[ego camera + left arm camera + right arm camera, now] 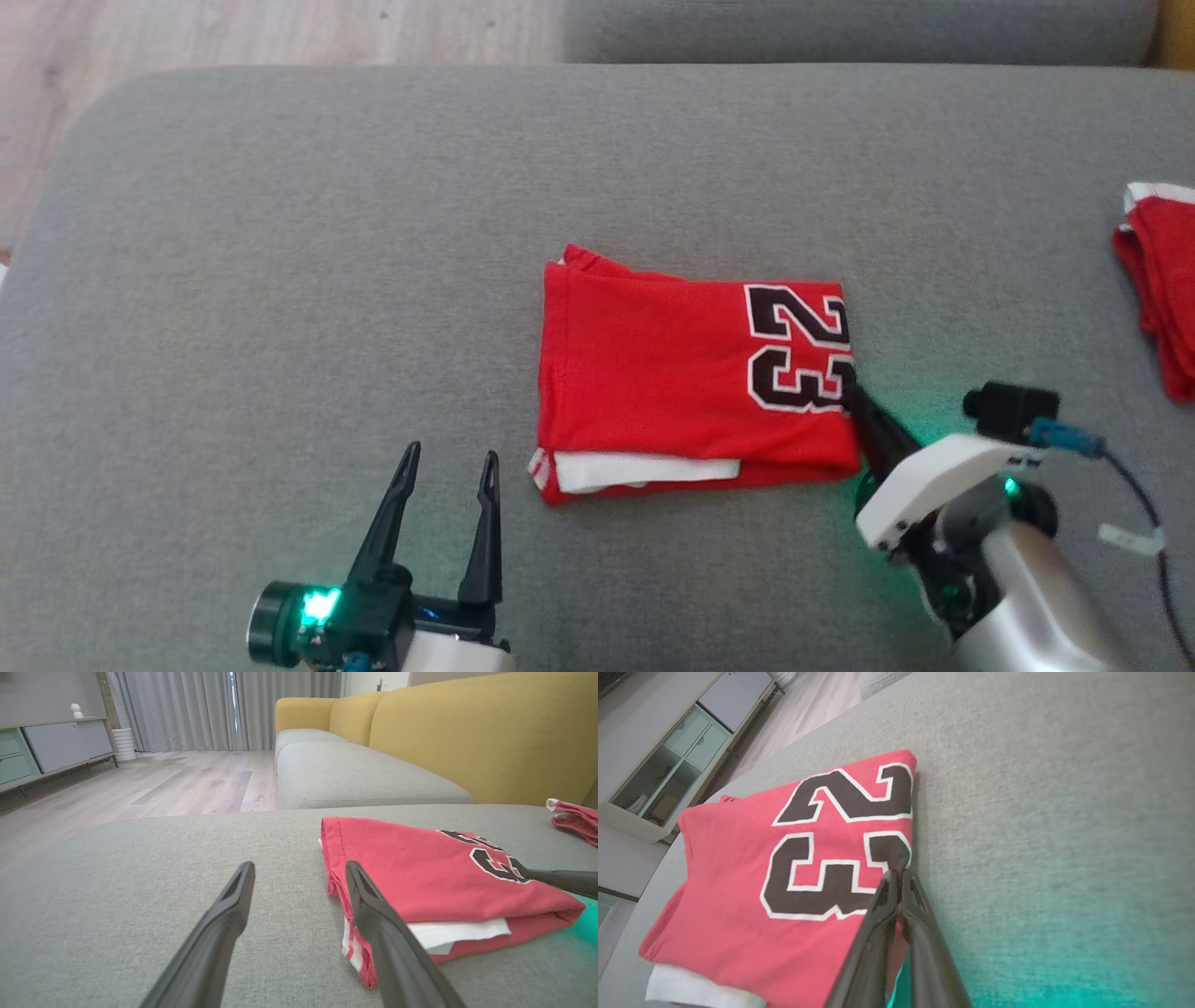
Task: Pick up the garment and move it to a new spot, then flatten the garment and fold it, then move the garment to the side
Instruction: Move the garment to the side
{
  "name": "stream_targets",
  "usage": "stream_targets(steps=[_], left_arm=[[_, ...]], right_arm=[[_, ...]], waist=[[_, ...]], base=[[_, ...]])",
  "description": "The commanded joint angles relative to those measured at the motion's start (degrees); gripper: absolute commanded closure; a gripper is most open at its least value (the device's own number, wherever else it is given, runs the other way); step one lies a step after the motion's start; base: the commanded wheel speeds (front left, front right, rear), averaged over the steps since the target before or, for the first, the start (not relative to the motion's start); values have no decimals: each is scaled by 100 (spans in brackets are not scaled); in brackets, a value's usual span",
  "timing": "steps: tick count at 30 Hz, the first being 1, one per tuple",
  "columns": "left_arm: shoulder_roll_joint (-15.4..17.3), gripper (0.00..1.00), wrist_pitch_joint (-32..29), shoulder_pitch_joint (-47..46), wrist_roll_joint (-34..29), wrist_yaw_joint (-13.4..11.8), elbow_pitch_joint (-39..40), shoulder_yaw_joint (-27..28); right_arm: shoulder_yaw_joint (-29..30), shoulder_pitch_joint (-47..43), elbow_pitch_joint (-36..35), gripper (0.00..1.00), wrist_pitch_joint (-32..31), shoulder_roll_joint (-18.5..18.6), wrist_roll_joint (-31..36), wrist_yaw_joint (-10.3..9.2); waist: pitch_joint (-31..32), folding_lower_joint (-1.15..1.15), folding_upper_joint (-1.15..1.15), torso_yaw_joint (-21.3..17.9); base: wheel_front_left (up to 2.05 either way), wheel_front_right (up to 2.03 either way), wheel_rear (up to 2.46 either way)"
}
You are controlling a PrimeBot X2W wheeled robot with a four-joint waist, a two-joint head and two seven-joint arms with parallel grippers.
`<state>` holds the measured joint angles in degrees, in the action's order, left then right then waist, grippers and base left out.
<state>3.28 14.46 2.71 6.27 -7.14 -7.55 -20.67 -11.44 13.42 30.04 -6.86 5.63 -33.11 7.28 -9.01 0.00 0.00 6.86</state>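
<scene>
Carefully: right pincer (849, 377) grips the edge of the folded red number-23 jersey (672, 373); slide it low across the grey fabric cushion (280, 280), folds intact. Left pincer (450, 455) stands open.

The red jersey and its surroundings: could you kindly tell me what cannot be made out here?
Right tool, right wrist view: shut at the red jersey's edge; its own fingers hide whether cloth is pinched.
Second red garment, head view: cut off by the right edge.
Jersey's lower layers, all views: hidden under the top fold.
Cabinet contents, right wrist view: too small and blurred.
</scene>
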Motion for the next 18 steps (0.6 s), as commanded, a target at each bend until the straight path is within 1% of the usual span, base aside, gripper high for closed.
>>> stream_targets(steps=[1, 5, 9, 18], left_arm=[[-40, 0, 54, -206, 53, -58, 206, 157], [-40, 0, 54, -270, 90, -10, 322, 206], [-40, 0, 54, -376, 139, 44, 485, 261], [-40, 0, 54, -729, 233, 222, 712, 385]], right_arm=[[-99, 322, -204, 100, 123, 149, 47, 21], [-9, 602, -294, 100, 172, 514, 168, 21], [167, 975, -452, 100, 89, 1033, 356, 21], [905, 1668, -963, 100, -282, 2188, 807, 21]], waist=[[-69, 0, 0, -109], [-217, 0, 0, -323], [-446, 0, 0, -567], [-930, 0, 0, -1031]], base=[[0, 0, 0], [0, 0, 0], [0, 0, 0], [0, 0, 0]])
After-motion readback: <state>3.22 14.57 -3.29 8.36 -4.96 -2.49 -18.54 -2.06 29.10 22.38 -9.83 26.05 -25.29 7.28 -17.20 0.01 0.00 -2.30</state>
